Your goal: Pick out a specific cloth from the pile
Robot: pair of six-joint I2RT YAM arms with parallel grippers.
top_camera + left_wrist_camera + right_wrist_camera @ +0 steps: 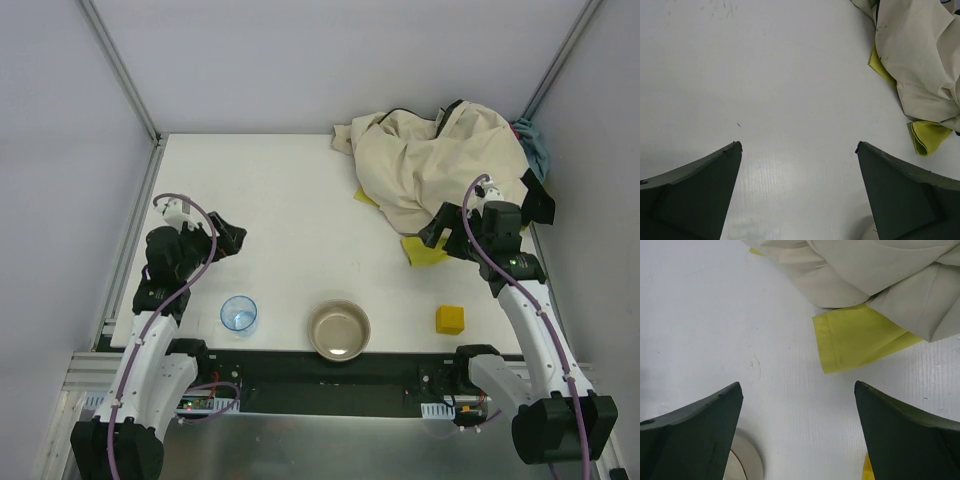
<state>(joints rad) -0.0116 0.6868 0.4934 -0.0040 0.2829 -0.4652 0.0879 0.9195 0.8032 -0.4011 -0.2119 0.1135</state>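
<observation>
The yellow-green cloth (425, 250) lies mostly buried under the pile's big beige cloth (440, 165) at the far right. Only a hemmed corner and a small edge (367, 197) stick out. In the right wrist view the corner (860, 337) lies on the table just ahead of my right gripper (797, 385), below the beige cloth (865, 270). My right gripper (487, 225) hovers above the pile's near edge, open and empty. My left gripper (228, 238) is open and empty at the left, far from the pile. Its view (798, 146) shows the yellow-green corner (929, 136) at the right edge.
A metal bowl (339, 330), a clear blue cup (238, 313) and a yellow cube (450, 319) stand near the front edge. A blue-grey cloth (535, 145) and a black piece (450, 108) lie at the pile's right side. Grey walls enclose the table.
</observation>
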